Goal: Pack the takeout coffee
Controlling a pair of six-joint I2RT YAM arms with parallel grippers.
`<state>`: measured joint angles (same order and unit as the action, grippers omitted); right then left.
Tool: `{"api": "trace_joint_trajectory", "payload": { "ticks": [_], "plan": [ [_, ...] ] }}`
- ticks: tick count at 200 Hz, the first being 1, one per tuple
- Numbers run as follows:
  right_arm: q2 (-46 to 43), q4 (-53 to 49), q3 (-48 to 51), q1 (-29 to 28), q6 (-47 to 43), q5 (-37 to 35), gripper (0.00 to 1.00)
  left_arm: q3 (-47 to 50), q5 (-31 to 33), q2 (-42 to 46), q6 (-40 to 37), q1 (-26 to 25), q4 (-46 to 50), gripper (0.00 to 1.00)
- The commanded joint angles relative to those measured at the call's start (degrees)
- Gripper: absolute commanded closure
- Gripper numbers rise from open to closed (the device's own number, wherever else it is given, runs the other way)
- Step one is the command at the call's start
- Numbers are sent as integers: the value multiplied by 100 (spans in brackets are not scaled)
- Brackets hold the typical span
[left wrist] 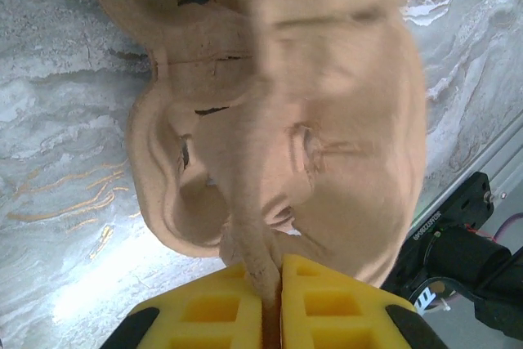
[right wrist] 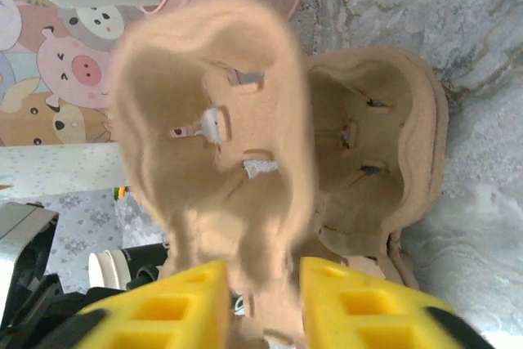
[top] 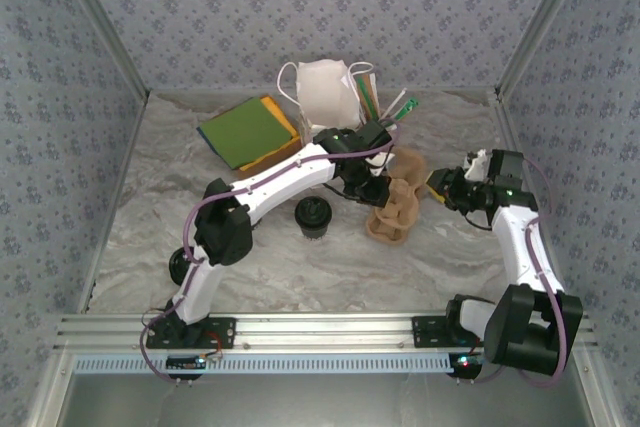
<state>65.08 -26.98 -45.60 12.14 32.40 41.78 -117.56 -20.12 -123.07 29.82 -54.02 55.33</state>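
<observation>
Left jaws clamp shut on a central ridge of the pulp cup carrier point(top: 393, 209), apparently holding it up above the tabletop point(top: 300, 277). Right jaws stand parted around the carrier's opposite edge, seemingly loose. The takeout coffee point(top: 313, 215), black lid on, stands upright on the tabletop just beside the carrier, under the left arm, not yet in a pocket. Gripping the light tray likely stops it falling while the right jaws are open.

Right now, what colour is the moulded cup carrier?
Plain light tan, like raw pulp cardboard. The cup carrier shows best in the right wrist view.
</observation>
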Motion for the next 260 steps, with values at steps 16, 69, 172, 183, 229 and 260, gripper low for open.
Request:
{"api": "trace_joint_trajectory", "payload": {
  "ticks": [16, 69, 172, 183, 229, 260],
  "plan": [
    [-371, -432, -109, -11, -23, -179, 53, 98, 34, 286, 131, 4, -285, 89],
    [-999, -721, 295, -480, 104, -411, 54, 119, 61, 370, 190, 5, -474, 89],
    [-899, -554, 745, -573, 65, -277, 64, 224, -235, 490, 251, 5, -705, 89],
    [-853, -536, 739, -582, 39, -260, 65, 231, -271, 490, 262, 5, -727, 89],
    [-716, -484, 667, -590, -15, -228, 72, 267, -387, 499, 252, -17, -761, 89],
    [-631, -448, 644, -634, -49, -197, 73, 268, -414, 494, 265, -21, -772, 89]
  ]
}}
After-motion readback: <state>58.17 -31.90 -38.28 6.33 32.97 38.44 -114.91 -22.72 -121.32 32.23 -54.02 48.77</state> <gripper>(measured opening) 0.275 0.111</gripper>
